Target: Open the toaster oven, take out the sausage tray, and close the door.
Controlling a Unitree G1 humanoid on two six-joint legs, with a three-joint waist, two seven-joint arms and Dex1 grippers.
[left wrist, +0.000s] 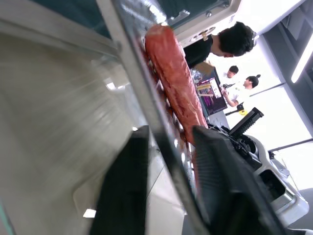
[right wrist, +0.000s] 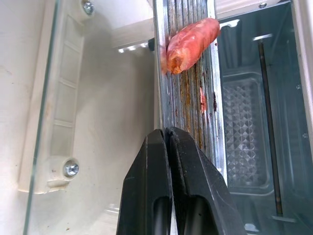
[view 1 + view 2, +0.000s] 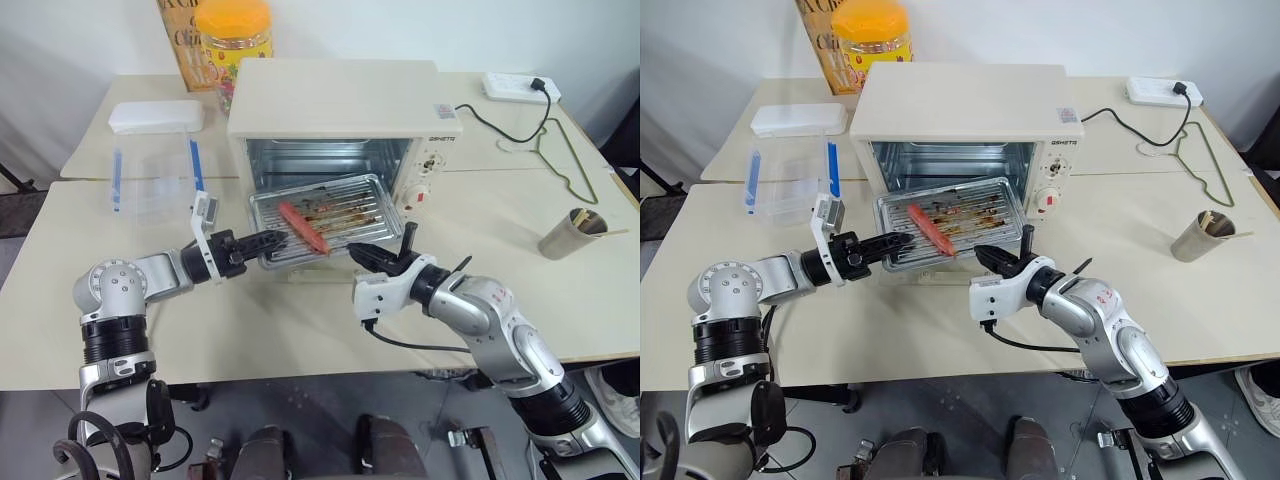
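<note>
Right gripper pinches the sausage tray (image 3: 322, 215): left gripper (image 3: 275, 241) is closing on its near-left rim, right gripper (image 3: 362, 256) clamps its near-right rim. Tray hangs halfway out of the toaster oven (image 3: 340, 120), above the lowered door (image 2: 73, 98). Step: extraction. Next: draw it nearer, level, then set down.

surface: cream table (image 3: 300, 330) — on it: toaster oven (image 3: 335, 110) | clear box (image 3: 155, 180) | power strip (image 3: 520, 87)

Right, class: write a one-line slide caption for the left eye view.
The right gripper grips the sausage tray at its front edge, the left closing on it, before the open toaster oven.
</note>
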